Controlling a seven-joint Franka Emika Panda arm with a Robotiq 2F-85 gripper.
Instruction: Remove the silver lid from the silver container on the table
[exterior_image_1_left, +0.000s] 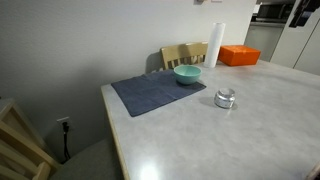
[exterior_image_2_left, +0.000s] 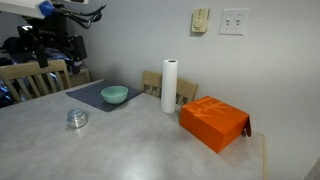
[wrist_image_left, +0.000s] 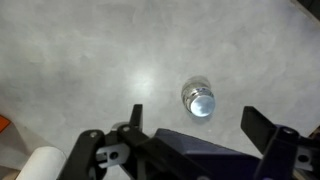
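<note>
One pincer (wrist_image_left: 196, 118) hangs high above the table (wrist_image_left: 80, 60), jaws wide apart, holding nothing. One silver lid (exterior_image_1_left: 225, 94) sits on one silver container (exterior_image_1_left: 225, 101), near right of one teal bowl (exterior_image_1_left: 187, 74).

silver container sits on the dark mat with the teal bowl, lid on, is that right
Not quite: the silver container sits on the bare table, beside the dark mat, not on it, as an exterior view shows. Only the teal bowl is on the mat. The silver lid is on.
</note>
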